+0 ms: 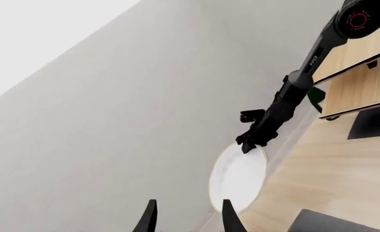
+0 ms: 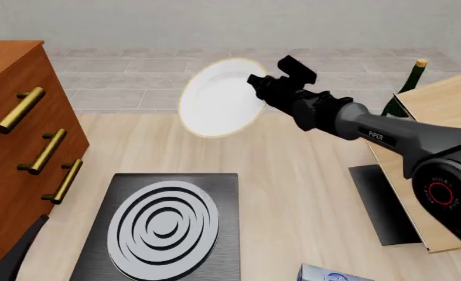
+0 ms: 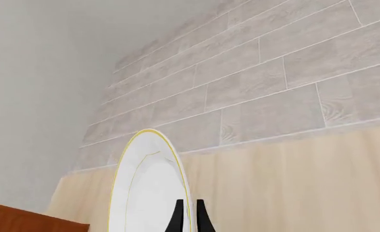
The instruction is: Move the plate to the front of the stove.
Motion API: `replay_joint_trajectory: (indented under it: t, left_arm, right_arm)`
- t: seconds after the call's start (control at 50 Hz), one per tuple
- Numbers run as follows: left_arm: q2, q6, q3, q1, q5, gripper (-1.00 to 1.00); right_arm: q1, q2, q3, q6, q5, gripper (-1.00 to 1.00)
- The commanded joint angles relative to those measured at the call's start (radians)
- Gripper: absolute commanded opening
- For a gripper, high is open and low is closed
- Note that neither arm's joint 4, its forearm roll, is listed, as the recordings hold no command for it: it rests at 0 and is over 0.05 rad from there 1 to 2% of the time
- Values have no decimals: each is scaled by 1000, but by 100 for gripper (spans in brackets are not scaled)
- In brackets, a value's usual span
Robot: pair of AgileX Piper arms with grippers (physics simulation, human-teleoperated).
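The white plate with its thin yellow rim hangs tilted on edge in the air above the far part of the table. My right gripper is shut on its right rim. In the right wrist view the fingers pinch the rim of the plate. The stove, a dark slab with white-grey rings, lies near the front left, well below and nearer than the plate. My left gripper is open and holds nothing. It looks toward the plate and the right gripper.
A wooden dresser with brass handles stands at the left, next to the stove. A raised wooden board, a green bottle and a black mat are at the right. A blue-white box sits at the front edge.
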Motion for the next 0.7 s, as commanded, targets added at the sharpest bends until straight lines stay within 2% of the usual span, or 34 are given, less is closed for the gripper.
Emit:
replay_joint_trajectory:
  t: [0.02,0.18,0.36,0.5,0.52,0.54,0.56,0.68,0.7]
  left_arm:
    - [-7,-1,0,23,9,100]
    - [1,-5,10,41,0,100]
    - [7,-12,17,53,-11,100]
    - [6,-18,19,61,-10,100]
    - [6,-15,23,61,-13,100]
    - [6,-16,24,62,-14,100]
    - [5,-19,23,62,-13,100]
    - [-3,-21,24,66,-7,100]
    - [-6,-23,23,68,-4,100]
  right_arm:
    - [7,102,-107,20,19,-100]
    - [13,161,-173,30,33,-100]
    - [22,204,-198,40,28,-100]
    - [39,217,-172,76,-8,-100]
    - [46,217,-151,112,-36,-100]
    - [50,214,-148,107,-36,-100]
    - [59,213,-131,131,-59,-100]
    - [73,209,-111,143,-77,-100]
    - [79,210,-94,167,-98,-100]
